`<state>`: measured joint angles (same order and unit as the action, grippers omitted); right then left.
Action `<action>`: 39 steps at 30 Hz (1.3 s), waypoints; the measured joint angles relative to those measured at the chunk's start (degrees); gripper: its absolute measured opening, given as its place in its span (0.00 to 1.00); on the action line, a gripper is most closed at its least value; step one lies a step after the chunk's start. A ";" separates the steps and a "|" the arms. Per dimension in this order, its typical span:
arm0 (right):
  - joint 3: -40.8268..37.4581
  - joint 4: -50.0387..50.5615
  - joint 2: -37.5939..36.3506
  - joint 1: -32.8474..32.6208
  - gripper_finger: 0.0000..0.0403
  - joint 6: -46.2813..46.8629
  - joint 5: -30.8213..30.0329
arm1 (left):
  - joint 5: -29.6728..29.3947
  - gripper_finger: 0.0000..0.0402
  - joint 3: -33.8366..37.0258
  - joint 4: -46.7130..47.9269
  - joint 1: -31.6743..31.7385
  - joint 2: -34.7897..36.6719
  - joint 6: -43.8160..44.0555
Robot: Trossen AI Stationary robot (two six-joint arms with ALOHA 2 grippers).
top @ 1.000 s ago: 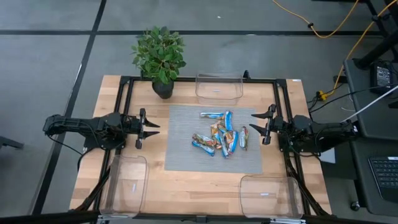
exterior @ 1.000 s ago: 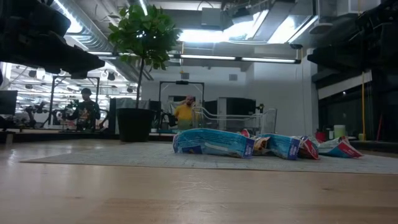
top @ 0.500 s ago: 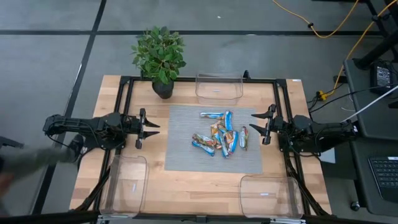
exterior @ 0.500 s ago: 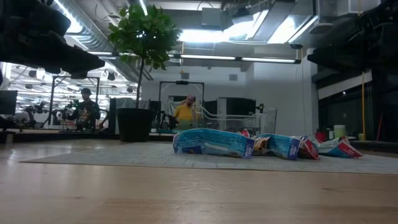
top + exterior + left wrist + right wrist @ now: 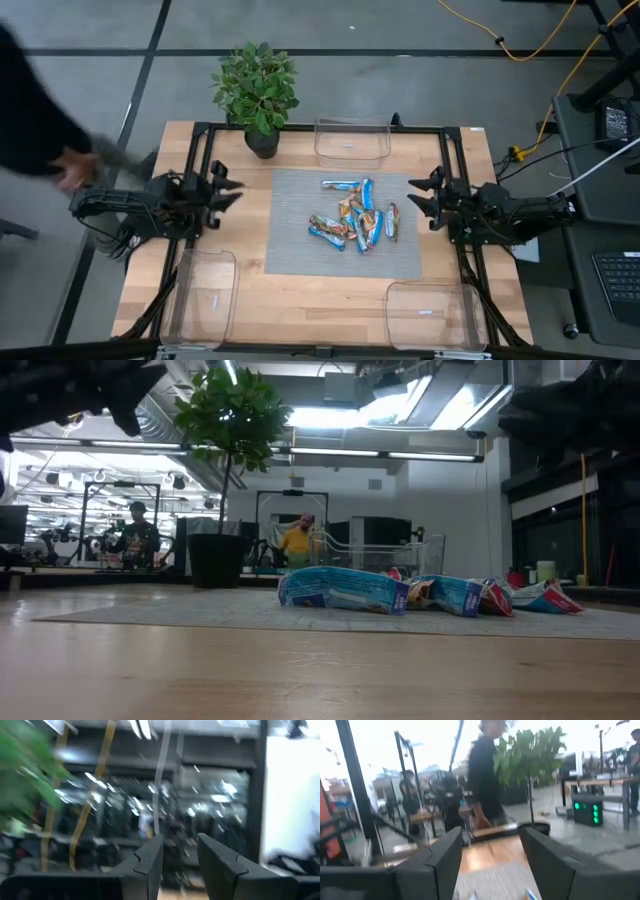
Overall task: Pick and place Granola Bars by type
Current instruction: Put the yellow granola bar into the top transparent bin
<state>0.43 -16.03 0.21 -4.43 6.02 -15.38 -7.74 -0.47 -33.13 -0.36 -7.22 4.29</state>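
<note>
1. Here, at the far left of the high view, beyond the light wooden worktop: a person's dark sleeve and blurred hand, right beside the left arm's rear end.
2. Over the worktop's left edge: left claw, fingers parted with a clear gap between them, nothing held, well apart from the bars.
3. Below it, at the near left corner: an empty clear plastic bin.
4. At the far edge, left of centre: a leafy green plant in a black pot; just right of it, a second clear plastic bin.
5. At the centre: a grey rectangular mat, carrying the shiny foil-wrapped Granola Bars in a loose cluster, mostly blue with some silver and orange-red, several overlapping; seen also in the low view.
6. Just off the mat's right edge: right claw, fingers about half open, empty, well above the bars.
7. At the near right corner: a third clear plastic bin.
</note>
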 joint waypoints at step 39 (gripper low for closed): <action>14.29 15.21 0.31 0.13 0.53 0.89 -8.13 | -2.34 0.28 -61.57 37.54 11.98 -56.76 7.13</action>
<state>14.72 -0.82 0.51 -4.29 6.91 -23.51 -10.08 -62.04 4.42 11.62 -63.99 11.42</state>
